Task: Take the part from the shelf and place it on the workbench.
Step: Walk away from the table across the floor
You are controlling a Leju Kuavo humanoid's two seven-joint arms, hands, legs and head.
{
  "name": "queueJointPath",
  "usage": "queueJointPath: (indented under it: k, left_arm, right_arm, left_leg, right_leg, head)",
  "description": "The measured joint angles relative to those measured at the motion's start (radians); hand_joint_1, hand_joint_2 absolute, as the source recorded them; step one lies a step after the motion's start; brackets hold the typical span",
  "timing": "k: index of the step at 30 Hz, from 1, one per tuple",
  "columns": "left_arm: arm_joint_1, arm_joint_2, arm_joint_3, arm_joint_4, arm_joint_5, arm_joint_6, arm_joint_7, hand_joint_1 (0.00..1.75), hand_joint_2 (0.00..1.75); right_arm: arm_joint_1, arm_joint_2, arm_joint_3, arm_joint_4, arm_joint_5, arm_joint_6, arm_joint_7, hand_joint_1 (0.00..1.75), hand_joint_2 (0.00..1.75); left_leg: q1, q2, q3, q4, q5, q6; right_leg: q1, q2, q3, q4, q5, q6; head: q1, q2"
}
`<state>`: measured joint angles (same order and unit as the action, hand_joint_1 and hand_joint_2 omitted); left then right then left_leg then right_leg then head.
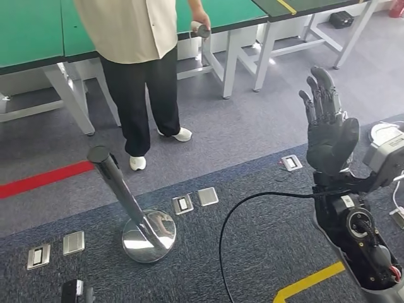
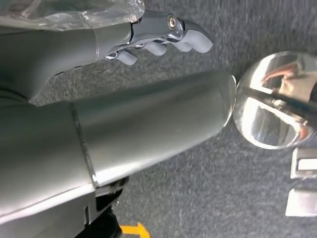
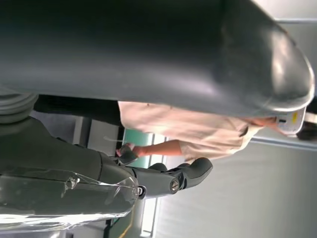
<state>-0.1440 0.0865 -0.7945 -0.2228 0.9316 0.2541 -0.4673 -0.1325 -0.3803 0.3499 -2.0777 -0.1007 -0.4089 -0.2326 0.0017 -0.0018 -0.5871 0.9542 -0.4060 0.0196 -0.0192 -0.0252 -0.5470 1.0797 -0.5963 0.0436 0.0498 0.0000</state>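
My right hand (image 1: pixel 329 126) is raised at the right of the head view, palm toward me, fingers apart and pointing up, with nothing in it. The right wrist view shows its thick thumb (image 3: pixel 186 54) and dark fingers (image 3: pixel 168 181) stretched out and bare. My left hand (image 2: pixel 142 119) hangs over the carpet, its fingers (image 2: pixel 164 34) straight and holding nothing. Green-topped workbenches (image 1: pixel 28 31) stand across the far side. A person (image 1: pixel 138 76) stands at them with a small grey object (image 1: pixel 202 29) in one hand; I cannot tell what it is.
A leaning metal post on a chrome round base (image 1: pixel 148 237) stands on the carpet ahead-left, also seen as the chrome base (image 2: pixel 276 99). Silver floor sockets (image 1: pixel 195 200), a black cable (image 1: pixel 247 202) and yellow tape (image 1: pixel 309 281) mark the floor; a red barrier belt runs from the top of the post.
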Motion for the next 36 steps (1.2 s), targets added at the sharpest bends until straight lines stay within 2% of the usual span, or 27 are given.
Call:
queueJointPath:
  k: [2,3,4,5,7,9,11,12,14,15,16,17,18,19,20,22,23,24,25,27,29,31,32,33,34,35,36]
  left_arm:
    - [-0.003,0.000,0.000,0.000,0.000,0.000,0.001,0.00,0.00]
    - [-0.003,0.001,0.000,0.000,0.000,0.000,0.002,0.00,0.00]
    - [-0.003,0.000,0.000,0.000,0.000,0.000,0.004,0.00,0.00]
    - [-0.002,0.000,0.000,0.000,0.000,0.000,0.005,0.00,0.00]
    - [-0.003,0.000,-0.001,0.000,0.000,0.000,0.006,0.00,0.00]
    - [-0.003,-0.001,-0.001,0.000,0.001,0.000,0.007,0.00,0.00]
    - [0.002,0.000,-0.001,0.000,0.002,0.002,0.007,0.00,0.00]
    - [0.005,0.000,-0.001,0.000,0.002,0.003,0.007,0.00,0.00]
    - [0.008,0.000,-0.002,0.000,0.003,0.005,0.007,0.00,0.00]
    - [0.008,-0.001,-0.003,0.000,0.003,0.005,0.007,0.00,0.00]
    - [0.006,-0.001,-0.003,0.000,0.003,0.005,0.007,0.00,0.00]
    - [0.005,-0.002,-0.004,0.000,0.003,0.005,0.007,0.00,0.00]
    - [0.006,-0.003,-0.004,0.000,0.003,0.005,0.007,0.00,0.00]
    - [0.007,-0.003,-0.005,0.000,0.003,0.005,0.007,0.00,0.00]
    - [0.008,-0.003,-0.005,0.000,0.003,0.005,0.007,0.00,0.00]
    - [0.007,-0.003,-0.006,0.000,0.003,0.005,0.007,0.00,0.00]
    - [0.006,-0.003,-0.006,0.000,0.003,0.005,0.007,0.00,0.00]
    - [0.005,-0.003,-0.006,0.000,0.003,0.005,0.007,0.00,0.00]
    - [0.005,-0.002,-0.006,0.000,0.003,0.005,0.007,0.00,0.00]
    - [0.008,0.000,-0.006,0.000,0.004,0.006,0.007,0.00,0.00]
    - [0.009,0.001,-0.006,0.000,0.004,0.006,0.006,0.00,0.00]
    - [0.007,0.000,-0.006,0.000,0.004,0.006,0.006,0.00,0.00]
    - [0.006,-0.001,-0.006,0.000,0.004,0.006,0.006,0.00,0.00]
    - [0.006,-0.002,-0.006,0.000,0.003,0.006,0.006,0.00,0.00]
    - [0.006,-0.002,-0.006,0.000,0.003,0.006,0.006,0.00,0.00]
    - [0.006,-0.003,-0.006,0.000,0.002,0.006,0.006,0.00,0.00]
    - [0.007,-0.003,-0.007,0.000,0.002,0.006,0.006,0.00,0.00]
  right_arm:
    - [0.003,0.000,-0.002,0.000,0.000,0.000,0.000,0.00,0.00]
    - [0.004,0.000,-0.002,0.000,0.000,0.000,0.000,0.00,0.00]
    - [0.005,0.000,-0.003,0.000,0.000,0.000,0.001,0.00,0.00]
    - [0.005,0.000,-0.003,0.000,0.000,0.000,0.001,0.00,0.00]
    - [0.005,0.000,-0.004,0.000,0.000,0.000,0.000,0.00,0.00]
    - [0.005,0.000,-0.006,-0.001,0.000,0.000,0.001,0.00,0.00]
    - [0.005,0.000,-0.007,-0.001,0.000,0.000,0.000,0.00,0.00]
    - [0.004,0.000,-0.008,-0.001,0.000,-0.001,0.000,0.00,0.00]
    - [0.004,0.000,-0.010,-0.002,0.000,-0.001,-0.001,0.00,0.00]
    - [0.005,0.000,-0.011,-0.002,0.000,-0.001,-0.001,0.00,0.00]
    - [0.005,0.000,-0.012,-0.002,0.000,-0.001,-0.001,0.00,0.00]
    - [0.005,0.000,-0.012,-0.002,0.000,-0.001,-0.001,0.00,0.00]
    - [0.006,0.000,-0.012,-0.002,0.000,-0.001,-0.001,0.00,0.00]
    - [0.006,0.000,-0.012,-0.002,0.000,-0.001,-0.001,0.00,0.00]
    - [0.005,0.000,-0.012,-0.002,0.000,-0.001,0.000,0.00,0.00]
    - [0.005,0.000,-0.012,-0.002,0.000,-0.001,-0.001,0.00,0.00]
    - [0.005,0.000,-0.012,-0.002,0.000,-0.001,-0.001,0.00,0.00]
    - [0.005,0.000,-0.012,-0.002,0.000,-0.001,-0.001,0.00,0.00]
    - [0.005,0.000,-0.012,-0.002,0.000,-0.001,-0.001,0.00,0.00]
    - [0.004,0.000,-0.012,-0.002,0.000,-0.001,-0.001,0.00,0.00]
    - [0.004,-0.001,-0.014,-0.003,0.000,-0.001,-0.001,0.00,0.00]
    - [0.006,-0.002,-0.016,-0.004,0.000,-0.001,-0.001,0.00,0.00]
    - [0.008,-0.002,-0.017,-0.004,0.000,-0.001,0.000,0.00,0.00]
    - [0.011,-0.003,-0.017,-0.004,0.000,-0.001,0.000,0.00,0.00]
    - [0.013,-0.003,-0.018,-0.004,0.000,-0.002,0.001,0.00,0.00]
    - [0.015,-0.003,-0.020,-0.004,0.000,-0.003,0.002,0.00,0.00]
    - [0.016,-0.003,-0.022,-0.005,0.000,-0.004,0.003,0.00,0.00]
  left_leg:
    - [-0.001,-0.023,0.001,0.001,-0.001,0.005]
    - [-0.002,-0.037,0.002,0.002,-0.002,0.006]
    - [-0.001,-0.052,0.004,0.003,-0.003,0.005]
    - [0.000,-0.066,0.006,0.006,-0.004,0.004]
    - [0.001,-0.095,0.005,0.016,-0.010,-0.004]
    - [0.002,-0.120,-0.002,0.023,-0.013,-0.015]
    - [0.005,-0.144,-0.009,0.020,-0.008,-0.027]
    - [0.005,-0.140,-0.010,0.023,-0.009,-0.032]
    - [0.003,-0.090,-0.037,0.080,-0.043,-0.041]
    - [0.003,-0.053,-0.065,0.142,-0.075,-0.044]
    - [0.003,-0.028,-0.102,0.216,-0.109,-0.048]
    - [0.005,-0.016,-0.136,0.281,-0.133,-0.050]
    - [0.005,-0.011,-0.155,0.318,-0.141,-0.050]
    - [0.006,-0.008,-0.154,0.316,-0.131,-0.050]
    - [0.005,-0.002,-0.130,0.271,-0.103,-0.047]
    - [-0.002,0.033,-0.050,0.122,-0.040,-0.037]
    - [-0.008,0.048,-0.019,0.063,-0.021,-0.031]
    - [-0.013,0.058,-0.003,0.030,-0.015,-0.025]
    - [-0.018,0.057,-0.001,0.021,-0.016,-0.020]
    - [-0.016,0.034,0.001,0.013,-0.013,-0.011]
    - [-0.010,0.014,0.011,0.000,-0.008,0.000]
    - [-0.008,-0.007,0.017,-0.005,-0.007,0.007]
    - [-0.008,-0.019,0.018,-0.005,-0.008,0.008]
    - [-0.009,-0.032,0.019,-0.004,-0.009,0.009]
    - [-0.009,-0.045,0.020,-0.003,-0.010,0.009]
    - [-0.008,-0.060,0.021,0.000,-0.011,0.008]
    - [-0.007,-0.075,0.023,0.003,-0.013,0.005]
  right_leg:
    - [0.001,0.021,-0.076,0.138,-0.050,0.001]
    - [0.000,0.024,-0.099,0.170,-0.049,0.001]
    - [-0.001,0.025,-0.101,0.160,-0.026,0.002]
    - [-0.003,0.031,-0.085,0.111,0.013,0.002]
    - [-0.011,0.074,-0.029,-0.029,0.088,0.004]
    - [-0.015,0.109,-0.001,-0.100,0.111,0.001]
    - [-0.013,0.096,0.002,-0.106,0.110,-0.011]
    - [-0.013,0.083,0.006,-0.110,0.113,-0.017]
    - [-0.013,0.055,0.014,-0.119,0.116,-0.029]
    - [-0.011,0.040,0.017,-0.120,0.115,-0.034]
    - [-0.008,0.025,0.018,-0.121,0.114,-0.038]
    - [-0.005,0.010,0.018,-0.121,0.112,-0.040]
    - [-0.004,-0.004,0.019,-0.121,0.111,-0.041]
    - [-0.002,-0.017,0.020,-0.121,0.109,-0.041]
    - [-0.002,-0.030,0.023,-0.121,0.106,-0.040]
    - [0.001,-0.053,0.032,-0.120,0.099,-0.035]
    - [0.003,-0.062,0.036,-0.120,0.095,-0.031]
    - [0.005,-0.071,0.039,-0.121,0.091,-0.027]
    - [0.007,-0.080,0.041,-0.122,0.090,-0.022]
    - [0.005,-0.089,0.048,-0.125,0.084,-0.012]
    - [0.001,-0.049,0.032,-0.081,0.053,-0.005]
    - [-0.001,0.005,-0.031,0.048,-0.009,-0.002]
    - [0.000,0.016,-0.069,0.119,-0.035,-0.001]
    - [-0.001,0.021,-0.098,0.166,-0.044,0.000]
    - [-0.001,0.022,-0.111,0.178,-0.034,0.000]
    - [-0.001,0.025,-0.102,0.145,-0.003,0.000]
    - [-0.003,0.034,-0.076,0.081,0.040,0.000]
  head:
    - [0.009,0.000]
    - [0.011,0.000]
    - [0.012,0.000]
    - [0.014,0.000]
    - [0.018,0.000]
    - [0.017,0.000]
    - [0.010,0.000]
    - [0.007,0.000]
    - [-0.006,0.000]
    - [-0.012,0.000]
    - [-0.018,0.000]
    - [-0.020,0.000]
    - [-0.020,0.000]
    - [-0.021,0.000]
    - [-0.021,0.000]
    - [-0.022,0.000]
    - [-0.021,0.000]
    - [-0.020,0.000]
    - [-0.019,0.000]
    - [-0.017,0.000]
    - [-0.012,0.000]
    - [-0.002,0.000]
    - [0.002,0.000]
    - [0.005,0.000]
    - [0.007,0.000]
    - [0.008,0.000]
    - [0.011,0.000]
